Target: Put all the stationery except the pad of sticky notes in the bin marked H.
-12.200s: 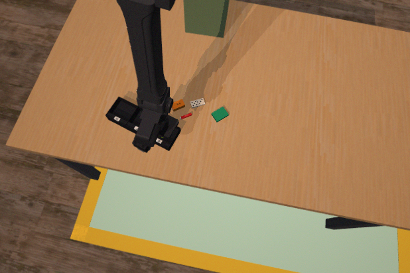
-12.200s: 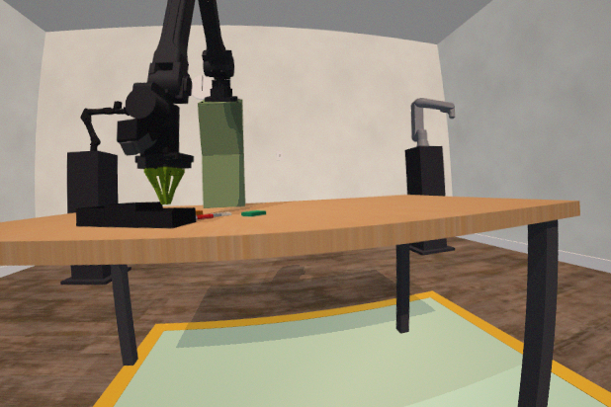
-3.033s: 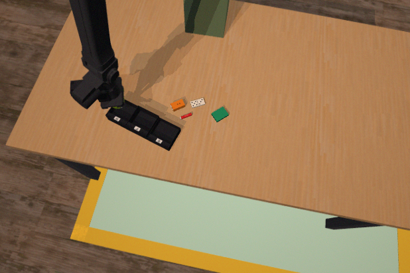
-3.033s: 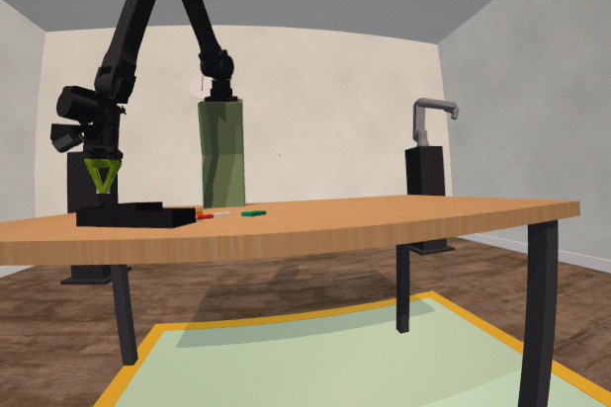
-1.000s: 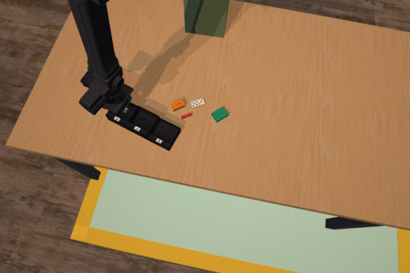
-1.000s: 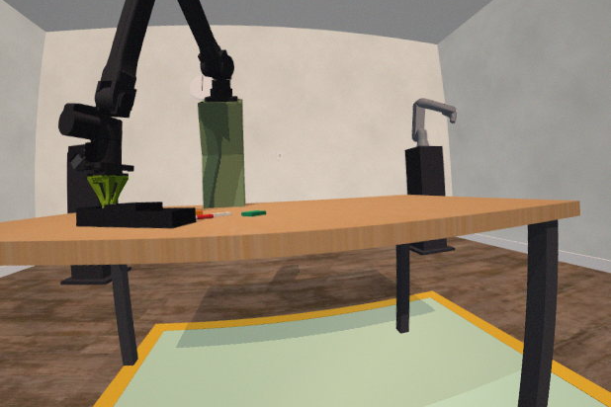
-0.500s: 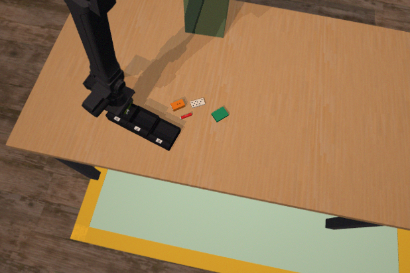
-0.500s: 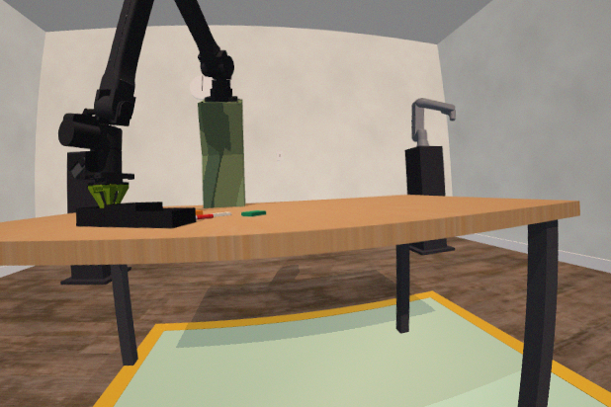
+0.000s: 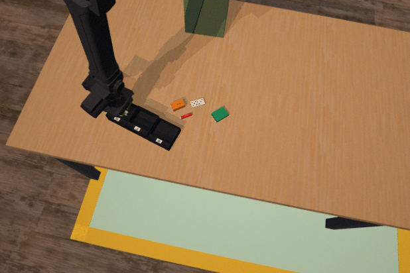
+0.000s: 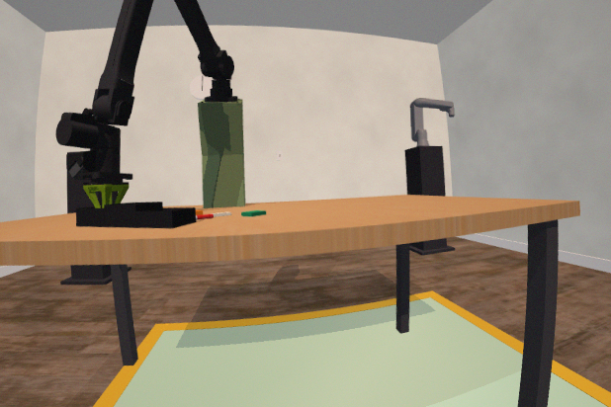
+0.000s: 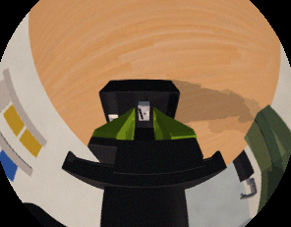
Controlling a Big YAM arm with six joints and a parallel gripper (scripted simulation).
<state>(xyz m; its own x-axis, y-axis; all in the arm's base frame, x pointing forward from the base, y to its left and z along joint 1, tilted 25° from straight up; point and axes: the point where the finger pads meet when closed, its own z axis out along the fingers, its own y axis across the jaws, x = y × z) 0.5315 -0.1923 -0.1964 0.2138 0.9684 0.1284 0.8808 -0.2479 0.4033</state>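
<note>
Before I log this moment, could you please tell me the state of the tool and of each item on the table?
Tool: partly open, low over the end bin; a small pale item shows between its fingers.
Bin row: standing on the table, labels too small to read.
Orange block: lying on the table.
Domino: lying flat, pips up.
Red stick: lying beside the bins.
Green pad: lying flat.
</note>
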